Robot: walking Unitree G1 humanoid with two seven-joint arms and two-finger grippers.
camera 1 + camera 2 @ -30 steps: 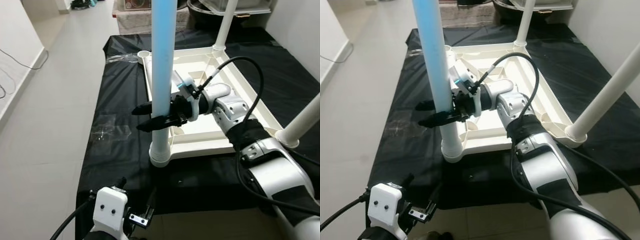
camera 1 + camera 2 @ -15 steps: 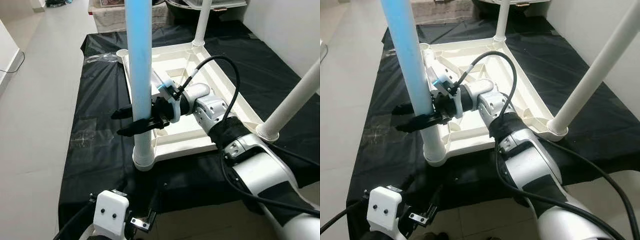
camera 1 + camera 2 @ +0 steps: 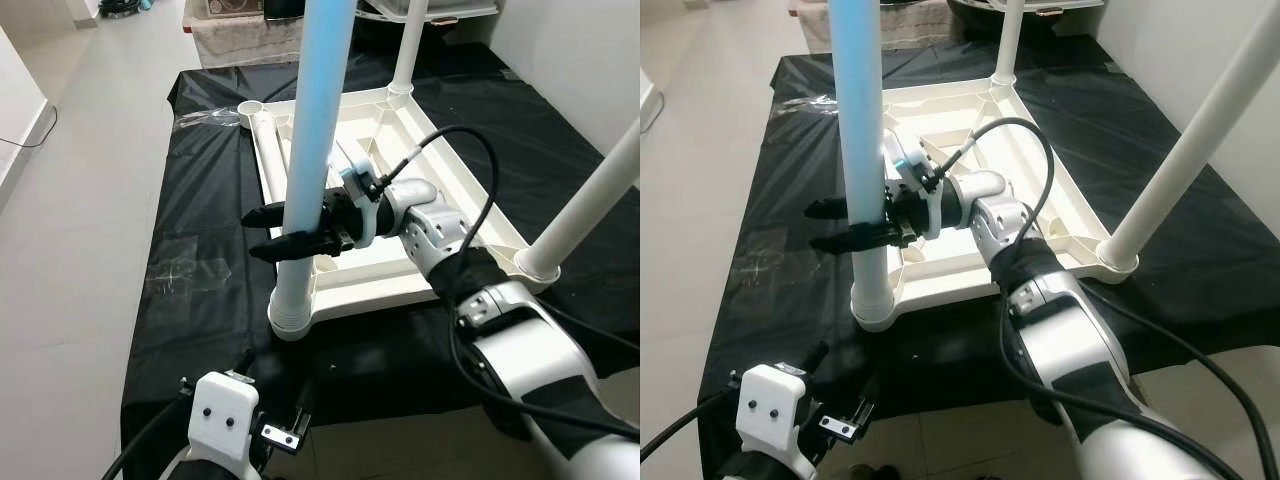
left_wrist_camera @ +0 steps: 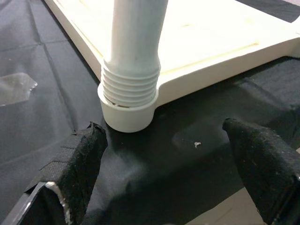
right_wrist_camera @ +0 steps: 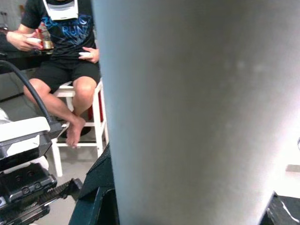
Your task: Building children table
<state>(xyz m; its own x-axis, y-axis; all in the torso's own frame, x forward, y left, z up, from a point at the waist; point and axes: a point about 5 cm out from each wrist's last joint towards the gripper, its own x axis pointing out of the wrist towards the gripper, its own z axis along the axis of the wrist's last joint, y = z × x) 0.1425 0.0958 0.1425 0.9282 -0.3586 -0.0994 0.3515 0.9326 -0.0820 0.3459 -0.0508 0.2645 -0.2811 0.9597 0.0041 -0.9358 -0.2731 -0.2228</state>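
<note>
A white children's table (image 3: 400,272) lies upside down on a black sheet (image 3: 200,190). A pale, bluish-lit leg (image 3: 310,120) stands upright in the near left corner socket (image 4: 126,110), its ribbed end showing at the collar. My right gripper (image 3: 258,232) reaches across the tabletop and is shut on this leg about a third of the way up, one finger on each side. My left gripper (image 4: 161,131) hangs low in front of my body, open, with the socket between and beyond its fingers (image 4: 86,154).
Two more legs stand in the near right corner (image 3: 590,200) and far right corner (image 3: 410,40). The far left socket (image 3: 252,107) holds no leg. Clear plastic wrap (image 3: 185,272) lies on the sheet. A person (image 5: 65,51) sits on a white stool. Boxes (image 3: 240,35) stand behind the sheet.
The head camera has shifted, so the whole scene sits differently. My right gripper keeps its hold on the leg at the same height. The left gripper has not moved.
</note>
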